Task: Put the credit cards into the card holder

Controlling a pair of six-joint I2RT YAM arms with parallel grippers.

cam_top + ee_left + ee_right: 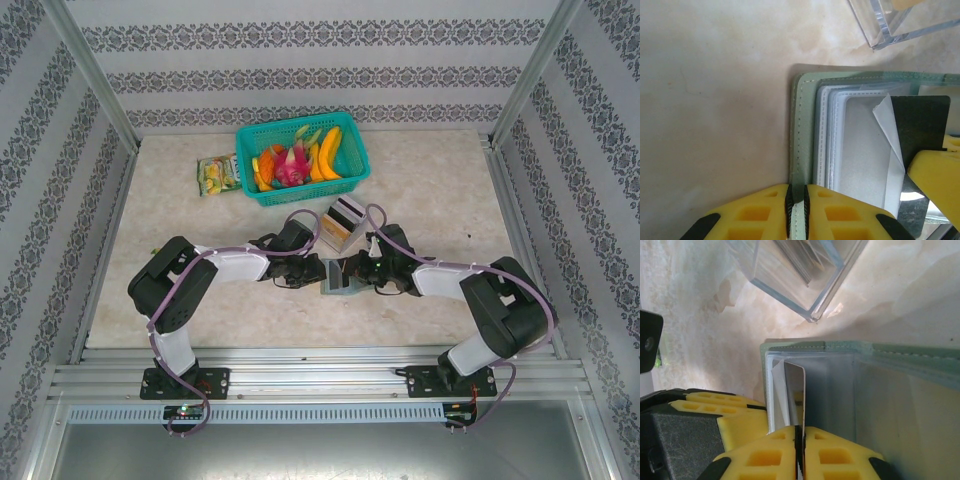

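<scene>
The card holder [805,130] lies open on the table, a grey-green wallet with clear inner pockets. My left gripper [797,192] is shut on the edge of its cover. A dark credit card [796,390] stands on edge in one of the card holder's [900,390] pockets, its near end between the pads of my right gripper [799,432], which is shut on it. The same card [920,125] appears dark and flat from the left wrist. In the top view both grippers, left [318,272] and right [352,275], meet over the card holder [333,283] at mid-table.
A small clear plastic box [345,222] holding more cards stands just behind the wallet, close to both grippers. A teal basket [300,192] of toy fruit sits at the back, with a yellow-green snack packet [216,175] to its left. Patterned walls enclose the table.
</scene>
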